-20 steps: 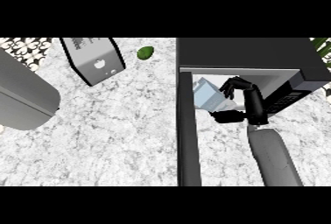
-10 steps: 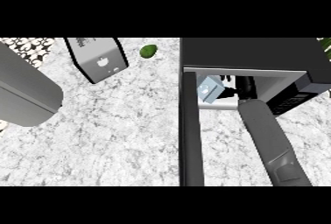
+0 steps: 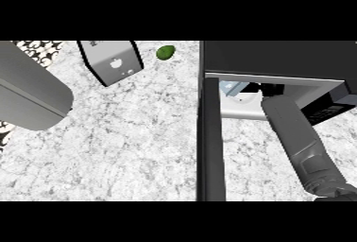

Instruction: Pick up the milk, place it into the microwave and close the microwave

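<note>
Fingers (image 3: 270, 88) half hidden inside microwave (image 3: 279, 56), beside milk (image 3: 233, 86).

My right hand (image 3: 270, 88) has pushed deeper into the microwave (image 3: 279, 59), carrying the milk (image 3: 233, 87) further in; only its corner shows now.

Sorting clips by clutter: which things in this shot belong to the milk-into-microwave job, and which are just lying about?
Part of the job:
- milk, inside the microwave
- microwave
- microwave door, open
- right hand, reaching inside the cavity

Lying about:
- green fruit
- grey box with an apple printed on it
- grey forearm at the view's left
</note>
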{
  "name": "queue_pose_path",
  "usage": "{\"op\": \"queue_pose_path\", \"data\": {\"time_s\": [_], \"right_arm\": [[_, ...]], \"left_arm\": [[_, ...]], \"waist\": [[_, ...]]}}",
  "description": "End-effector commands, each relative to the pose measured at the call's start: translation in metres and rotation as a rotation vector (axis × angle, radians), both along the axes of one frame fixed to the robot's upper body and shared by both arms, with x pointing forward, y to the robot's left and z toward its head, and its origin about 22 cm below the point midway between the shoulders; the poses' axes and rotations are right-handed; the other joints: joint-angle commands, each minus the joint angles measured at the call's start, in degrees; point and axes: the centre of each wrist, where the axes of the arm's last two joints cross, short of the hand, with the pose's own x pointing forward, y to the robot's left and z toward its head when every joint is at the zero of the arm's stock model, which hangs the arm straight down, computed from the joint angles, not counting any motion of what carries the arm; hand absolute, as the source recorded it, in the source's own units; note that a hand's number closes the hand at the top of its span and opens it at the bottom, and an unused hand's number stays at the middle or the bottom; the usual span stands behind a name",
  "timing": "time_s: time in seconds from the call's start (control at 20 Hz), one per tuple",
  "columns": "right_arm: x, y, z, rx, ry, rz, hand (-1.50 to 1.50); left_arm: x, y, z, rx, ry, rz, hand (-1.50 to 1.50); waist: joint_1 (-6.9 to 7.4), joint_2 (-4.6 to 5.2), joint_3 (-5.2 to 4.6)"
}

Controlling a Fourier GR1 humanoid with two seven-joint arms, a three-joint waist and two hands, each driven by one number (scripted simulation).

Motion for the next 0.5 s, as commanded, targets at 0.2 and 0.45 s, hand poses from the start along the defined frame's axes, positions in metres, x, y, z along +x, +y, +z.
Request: {"op": "queue_pose_path", "data": {"time_s": [0.2, 0.45], "right_arm": [[0.011, -0.027, 0.019, -0.139, -0.082, -0.115, 1.50], [0.000, -0.057, 0.005, -0.243, -0.018, -0.215, 1.50]], "left_arm": [[0.009, 0.001, -0.009, -0.002, 0.019, -0.042, -1.50], [0.020, -0.008, -0.009, -0.010, 0.005, -0.042, -1.50]], "waist": [[1.75, 0.55, -0.22], [2.00, 1.19, -0.16]]}}
